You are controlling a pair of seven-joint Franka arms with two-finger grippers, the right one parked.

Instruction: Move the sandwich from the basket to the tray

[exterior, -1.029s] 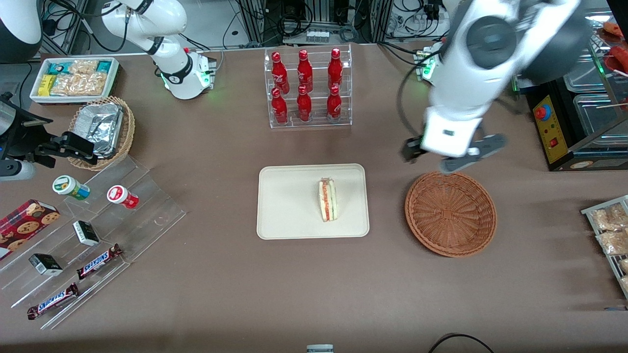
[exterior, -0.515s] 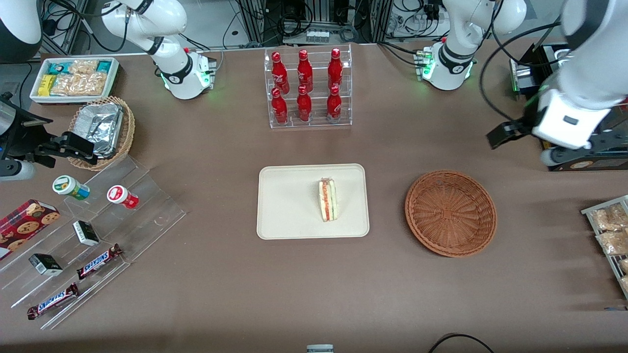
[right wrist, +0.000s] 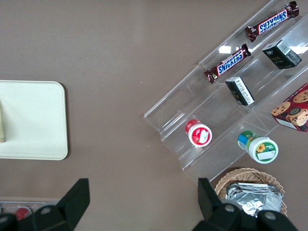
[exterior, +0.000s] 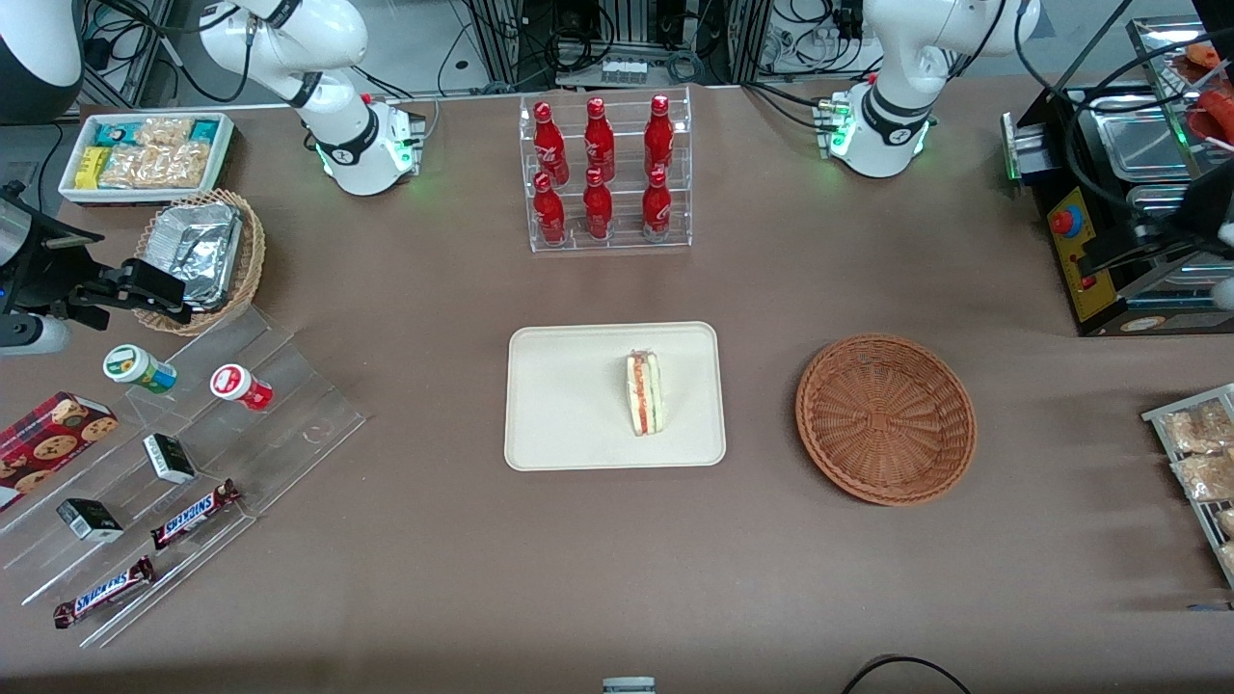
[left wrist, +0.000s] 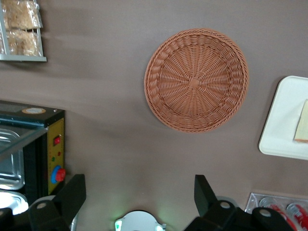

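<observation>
The sandwich [exterior: 644, 392], a pale wedge with red and green layers, lies on the cream tray [exterior: 569, 405] in the middle of the table; its edge [left wrist: 302, 127] also shows in the left wrist view on the tray [left wrist: 284, 125]. The reddish-brown wicker basket [exterior: 885, 419] beside the tray holds nothing [left wrist: 196, 79]. My gripper [left wrist: 139, 185] is open and empty, high above the table toward the working arm's end, apart from the basket. In the front view only one of its dark fingers [exterior: 1109, 255] shows, at the frame's edge.
A black box with a red button [exterior: 1085, 253] and steel pans stands at the working arm's end, with racks of snack packets [exterior: 1195, 453] nearer the camera. A clear rack of red bottles [exterior: 604, 173] stands farther from the camera than the tray. Acrylic steps with snacks [exterior: 183, 463] sit at the parked arm's end.
My gripper has swung away from above the basket's rim toward the working arm's end of the table, mostly leaving the front view. Sandwich, tray and basket have not moved.
</observation>
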